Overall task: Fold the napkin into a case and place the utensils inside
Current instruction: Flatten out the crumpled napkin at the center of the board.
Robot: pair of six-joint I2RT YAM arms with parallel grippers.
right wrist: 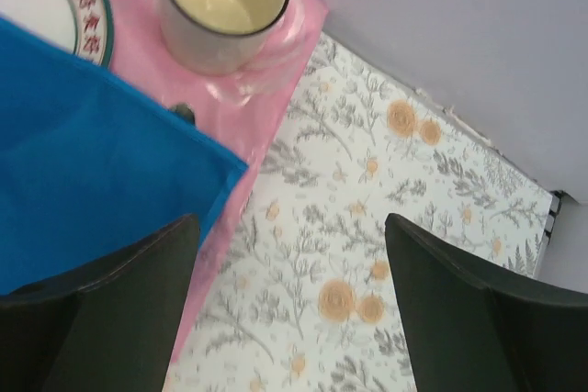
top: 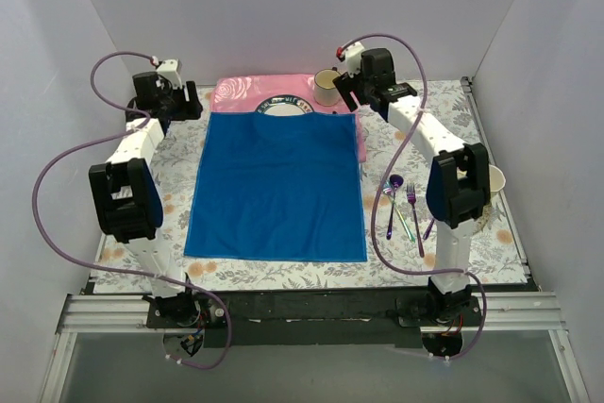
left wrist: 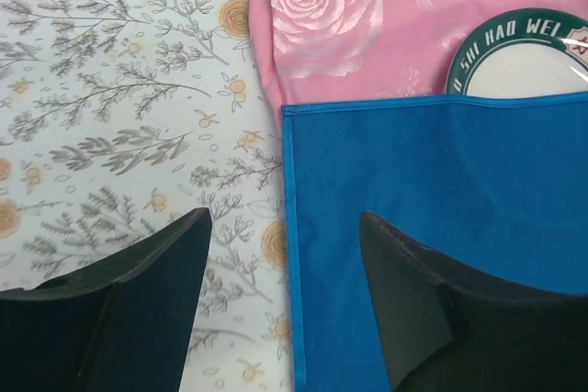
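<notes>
The napkin lies spread flat in the middle of the table. Its far edge runs left to right and overlaps a pink placemat and part of a plate. That far edge is what the next move turns on, I'd say. The left gripper sits at the napkin's far-left corner and the right gripper at its far-right corner, each arm nearest its own corner. Both have their jaws standing wide with nothing between them.

The utensils lie off the napkin's right edge, handles pointing toward the near side, close by the right arm and not touching the cloth.

The overhead view gives the whole layout but not how the fingers line up. The left wrist view shows the napkin's left hem running down between the fingers, with the corner just ahead of their tips. The right wrist view shows the corner poking out beside the finger on the napkin's side, while the gap itself is mostly over bare table. A mug stands just beyond that corner, so a grasp there would need to shift toward the napkin.
</notes>
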